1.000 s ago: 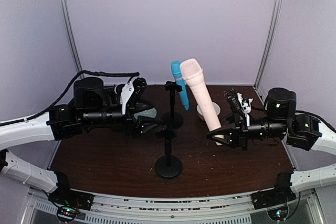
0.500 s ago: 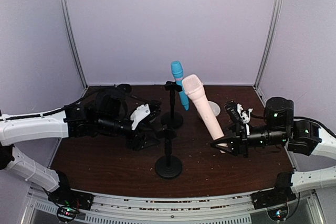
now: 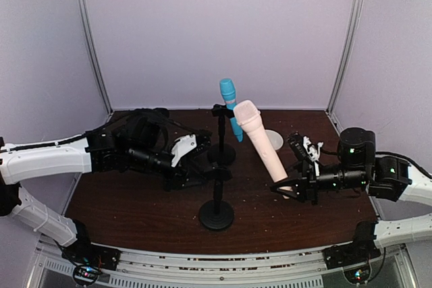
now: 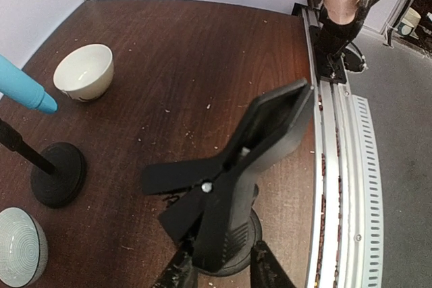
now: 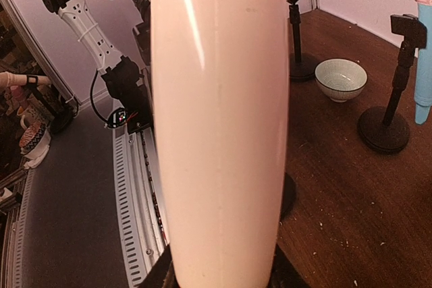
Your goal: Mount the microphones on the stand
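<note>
Light blue microphone (image 3: 233,112) clipped tilted on the far stand (image 3: 221,154); cream-beige microphone (image 3: 263,146) leans head-up, tail in the right pincer (image 3: 287,187)

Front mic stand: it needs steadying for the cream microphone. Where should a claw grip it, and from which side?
Probably take the thin upright pole just under the clip, from the left: the right claw holds the cream microphone on the other side.

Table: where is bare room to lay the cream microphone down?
Front left of the table, beside the near stand; front right, between that stand and the right gripper. The middle is crowded: far stand, white bowl, left gripper.
</note>
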Robot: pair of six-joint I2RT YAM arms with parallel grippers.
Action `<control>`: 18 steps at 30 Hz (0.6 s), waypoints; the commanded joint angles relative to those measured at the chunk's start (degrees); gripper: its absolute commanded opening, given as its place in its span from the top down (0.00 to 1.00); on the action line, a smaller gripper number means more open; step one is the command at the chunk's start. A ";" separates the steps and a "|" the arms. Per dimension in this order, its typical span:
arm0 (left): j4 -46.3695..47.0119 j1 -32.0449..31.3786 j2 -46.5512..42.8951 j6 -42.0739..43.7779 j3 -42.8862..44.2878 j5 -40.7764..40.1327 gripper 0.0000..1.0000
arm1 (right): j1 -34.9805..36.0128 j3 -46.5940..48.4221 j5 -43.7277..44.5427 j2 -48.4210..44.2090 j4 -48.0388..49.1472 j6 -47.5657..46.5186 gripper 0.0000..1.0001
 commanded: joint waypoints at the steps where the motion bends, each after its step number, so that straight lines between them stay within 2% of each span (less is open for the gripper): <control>1: -0.18 0.22 -0.57 -0.41 1.75 3.30 0.73 | -0.25 -0.14 0.95 -0.04 2.79 0.36 1.00; 11: 0.70 -0.07 -4.83 -5.39 -1.90 4.37 0.76 | -0.23 -0.36 0.44 0.56 3.65 0.52 1.00; 18: 0.69 -0.83 -6.89 -5.13 -3.62 4.25 0.76 | -0.25 -0.01 0.24 1.98 4.02 -0.33 1.00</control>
